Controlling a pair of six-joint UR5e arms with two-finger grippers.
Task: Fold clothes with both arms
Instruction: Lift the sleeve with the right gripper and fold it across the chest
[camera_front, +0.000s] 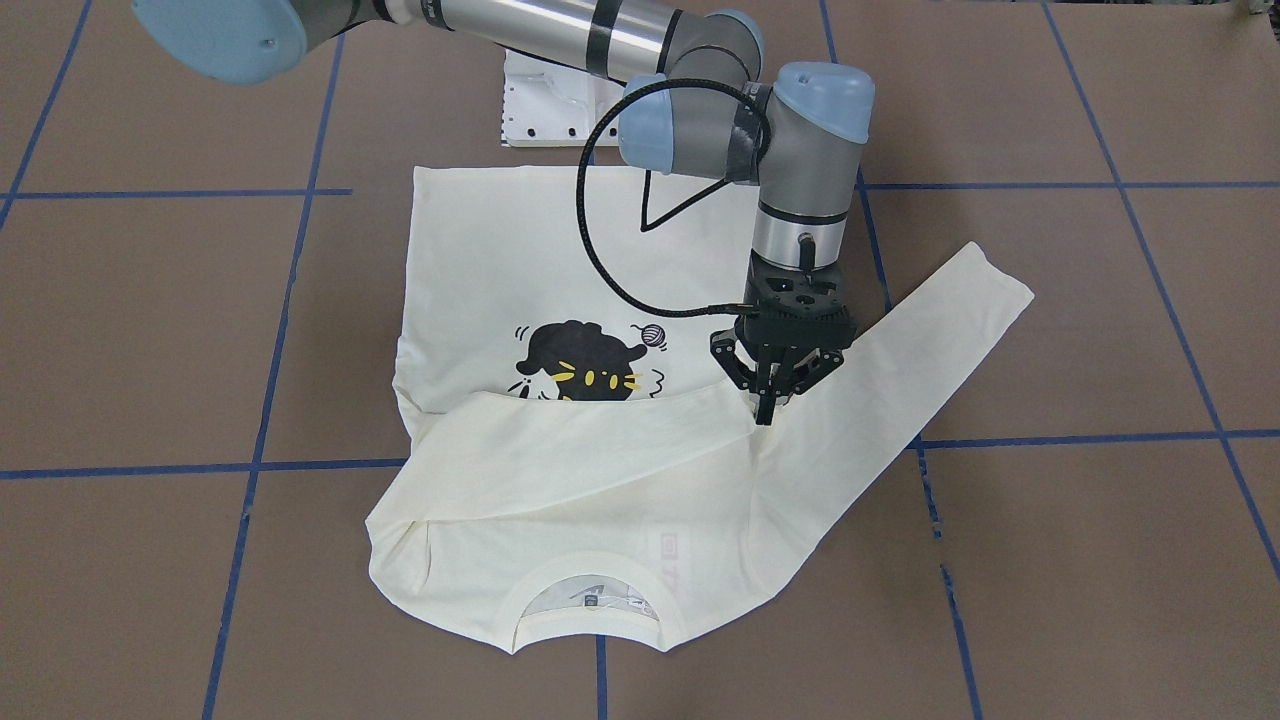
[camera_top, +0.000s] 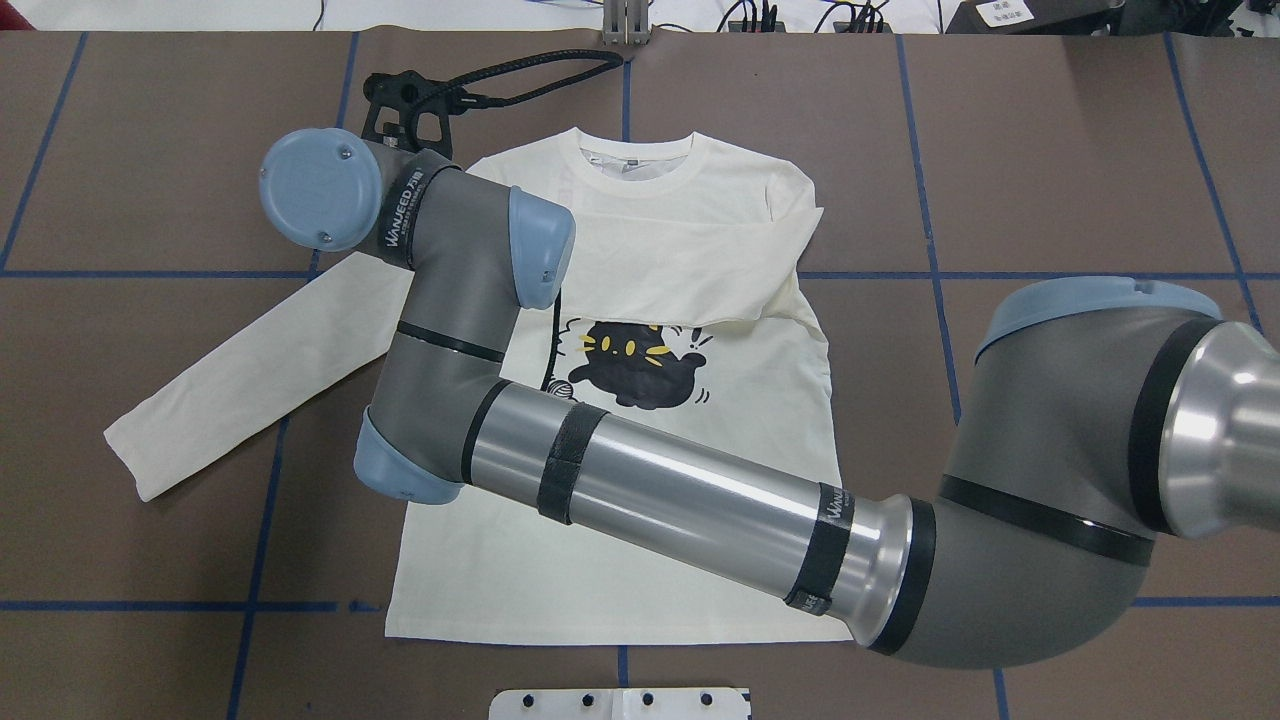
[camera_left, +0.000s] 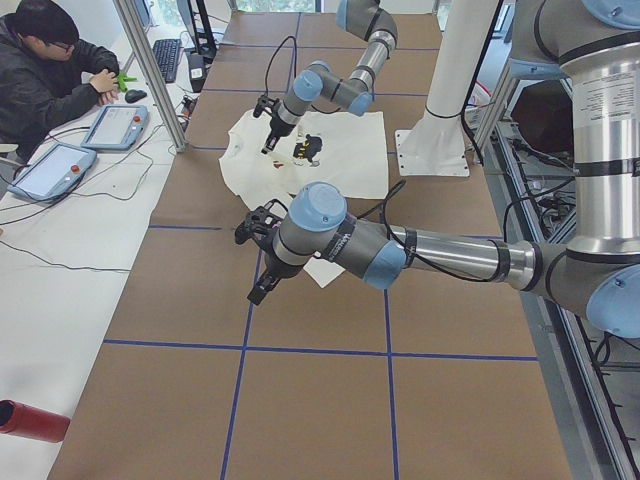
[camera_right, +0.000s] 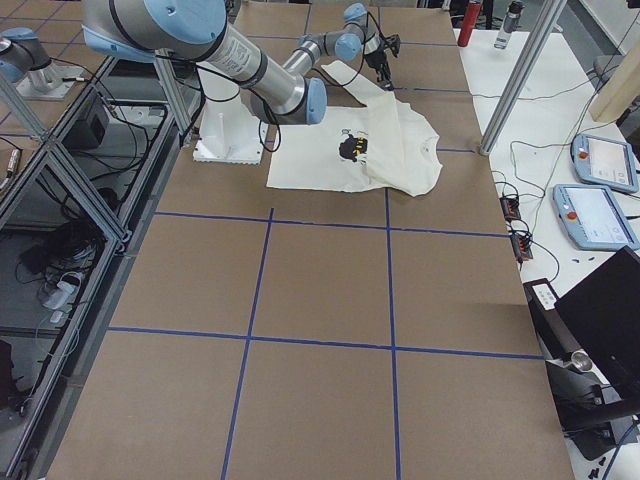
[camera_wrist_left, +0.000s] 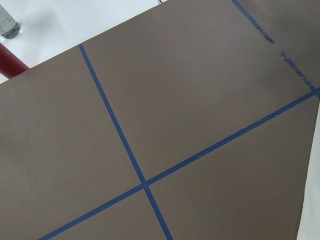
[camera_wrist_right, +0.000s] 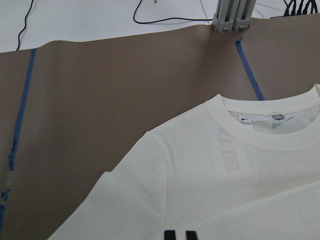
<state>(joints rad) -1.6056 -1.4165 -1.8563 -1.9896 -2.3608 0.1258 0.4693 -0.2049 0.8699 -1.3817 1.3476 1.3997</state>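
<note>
The cream-white shirt (camera_front: 500, 260) lies print side up on the brown table, neck toward the operators' side; it also shows from overhead (camera_top: 500, 570). One sleeve (camera_front: 580, 440) is folded across the chest just above the black cat print (camera_front: 585, 370). The other sleeve (camera_front: 930, 330) lies stretched out to the side. My right arm reaches across the shirt. My right gripper (camera_front: 768, 400) points down at the folded sleeve's cuff, fingertips together, with no cloth seen between them. My left gripper (camera_left: 258, 288) hovers over bare table beyond the stretched sleeve's cuff; I cannot tell if it is open.
The white pedestal base (camera_front: 545, 100) stands at the robot's edge of the table. Blue tape lines grid the brown surface. An operator (camera_left: 50, 70) sits at a side desk with teach pendants (camera_left: 115, 125). An aluminium post (camera_left: 150, 70) rises beside the table.
</note>
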